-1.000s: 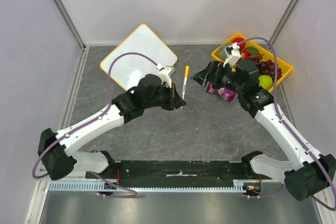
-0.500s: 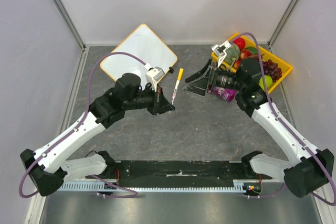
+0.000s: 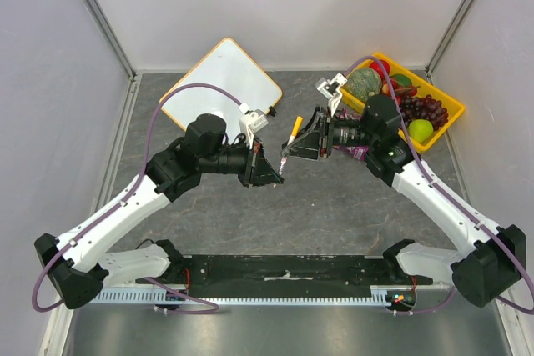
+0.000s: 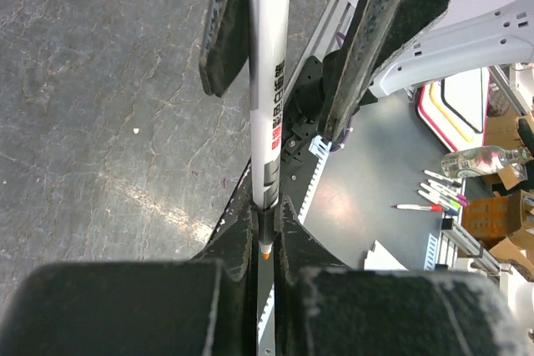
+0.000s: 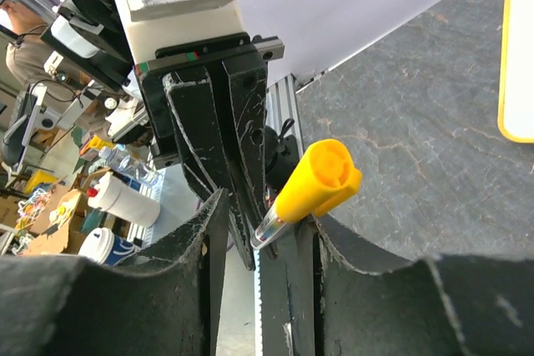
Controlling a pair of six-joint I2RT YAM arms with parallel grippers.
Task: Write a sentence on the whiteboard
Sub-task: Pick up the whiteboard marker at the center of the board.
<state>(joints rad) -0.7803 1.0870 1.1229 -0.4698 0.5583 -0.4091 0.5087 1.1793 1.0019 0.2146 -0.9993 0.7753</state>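
Left wrist view: the left gripper (image 4: 265,227) clamps a white marker (image 4: 269,81) whose black and red print is unreadable. The right gripper (image 5: 269,223) straddles its orange cap (image 5: 321,177), jaws apart; the whiteboard (image 3: 219,81) lies far right in the right wrist view.

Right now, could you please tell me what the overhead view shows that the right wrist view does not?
Only overhead: the whole whiteboard, the yellow fruit tray and both arms. Only the right wrist: the round end face of the orange cap and a white bottle beyond the table. Both: the marker gripped by the left hand, its cap end inside the open right hand.
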